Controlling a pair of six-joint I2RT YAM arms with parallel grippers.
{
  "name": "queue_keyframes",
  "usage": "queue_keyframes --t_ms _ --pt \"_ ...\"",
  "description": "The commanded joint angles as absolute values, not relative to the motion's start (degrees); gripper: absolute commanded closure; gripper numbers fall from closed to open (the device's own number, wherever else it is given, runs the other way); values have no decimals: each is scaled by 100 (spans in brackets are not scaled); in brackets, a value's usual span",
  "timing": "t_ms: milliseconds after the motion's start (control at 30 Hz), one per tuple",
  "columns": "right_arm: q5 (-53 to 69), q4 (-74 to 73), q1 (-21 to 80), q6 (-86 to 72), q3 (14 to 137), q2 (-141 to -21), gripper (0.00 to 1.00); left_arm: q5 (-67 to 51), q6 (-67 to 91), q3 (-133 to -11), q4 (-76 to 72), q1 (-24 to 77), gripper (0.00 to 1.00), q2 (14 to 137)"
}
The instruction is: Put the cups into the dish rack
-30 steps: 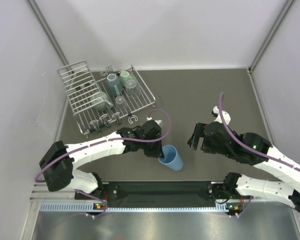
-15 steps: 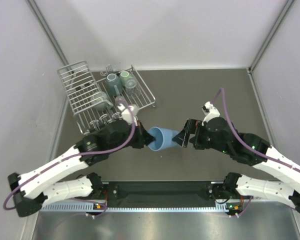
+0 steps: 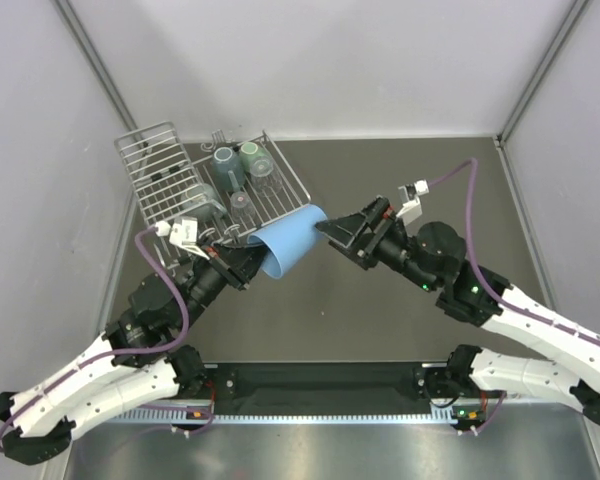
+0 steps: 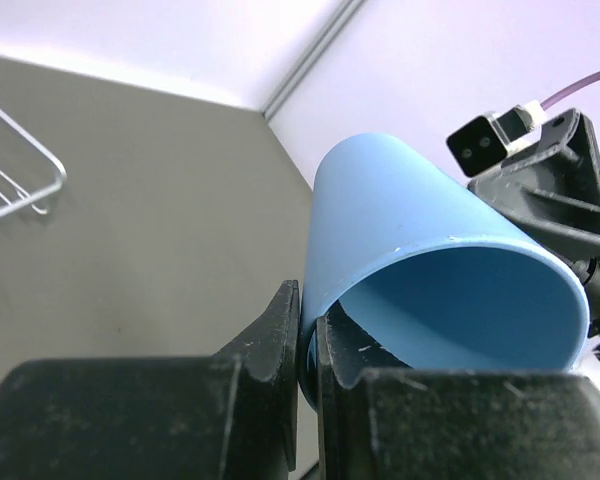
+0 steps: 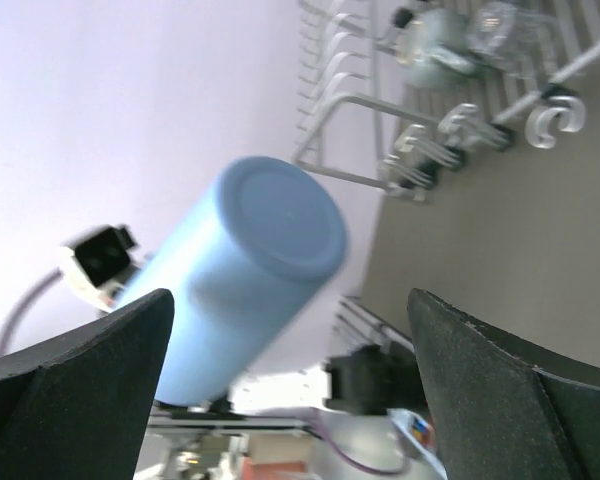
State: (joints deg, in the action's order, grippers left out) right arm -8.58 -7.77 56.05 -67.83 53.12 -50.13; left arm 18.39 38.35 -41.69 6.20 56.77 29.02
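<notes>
My left gripper [image 3: 248,258] is shut on the rim of the blue tumbler [image 3: 286,240] and holds it tilted in the air, base pointing up and right, just in front of the silver wire dish rack [image 3: 170,190]. In the left wrist view one finger is inside the tumbler [image 4: 430,230] and one outside, at the gripper [image 4: 308,312]. My right gripper [image 3: 342,230] is open and empty, close to the tumbler's base. In the right wrist view the tumbler [image 5: 242,270] shows between the wide-open fingers [image 5: 525,370]. A grey-teal mug [image 3: 225,166], a mint-green mug [image 3: 251,155] and clear glasses [image 3: 242,201] sit in the rack.
The rack stands at the back left of the dark mat, next to the left wall; its hooks [image 3: 208,240] line the near edge. It shows in the right wrist view [image 5: 365,110]. White walls close off the back and both sides.
My left arm has lifted the blue tumbler off the mat and carried it up and left toward the rack. My right gripper has followed up and left, staying open.
</notes>
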Motion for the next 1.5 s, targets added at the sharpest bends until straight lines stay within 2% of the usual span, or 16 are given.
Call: queue_keyframes --t_ms 0,267,333,433,500,533,567,600,633,667,700,733,767,967,1167,1467 --pt "-625 834 5555 -7400 5440 -5360 0 2022 3454 -4061 -342 5669 100 2804" --pt "-141 1678 5563 -7840 5678 -6274 1 1969 3524 -3806 -800 5669 100 2637" --pt "-71 1941 5590 -7927 5660 -6363 5 2004 3551 -3806 -712 5669 100 2610" --pt "-35 2109 5607 -7980 5677 -6460 26 2187 3595 -3814 -440 5669 100 2549" --pt "-35 2171 5607 -7954 5687 -6512 50 2346 3682 -3823 -264 5669 100 2531" --pt "-26 2197 5607 -7902 5713 -6530 58 2538 3709 -3823 -90 5669 94 2549" --pt "-35 2136 5599 -7823 5756 -6539 71 2627 3805 -3902 77 5669 83 2558" --pt "-70 2040 5573 -7640 5800 -6530 78 2706 3875 -3963 558 5669 65 2592" --pt "-105 1787 5537 -7490 5940 -6556 90 2942 3972 -4112 823 5669 38 2619" --pt "-201 1628 5485 -7340 6037 -6591 97 3118 4094 -4226 1148 5669 23 2645" --pt "-254 1426 5380 -6947 6151 -6609 100 3355 4261 -4332 1560 5669 14 2733" --pt "-333 1076 5327 -6769 6361 -6662 100 3645 4515 -4551 2217 5669 3 2759" --pt "-464 933 5265 -6611 6459 -6697 100 3830 4639 -4640 2589 5669 2 2777" --pt "-1097 423 4975 -4681 7294 -7338 100 4701 5379 -5133 4384 5669 2 2699" --pt "-1941 456 4992 -2896 8146 -8568 100 4685 5124 -5282 4579 5669 2 2461" --pt "-2882 475 5054 -1443 9597 -10563 100 4658 4825 -5528 4772 5669 3 2505"
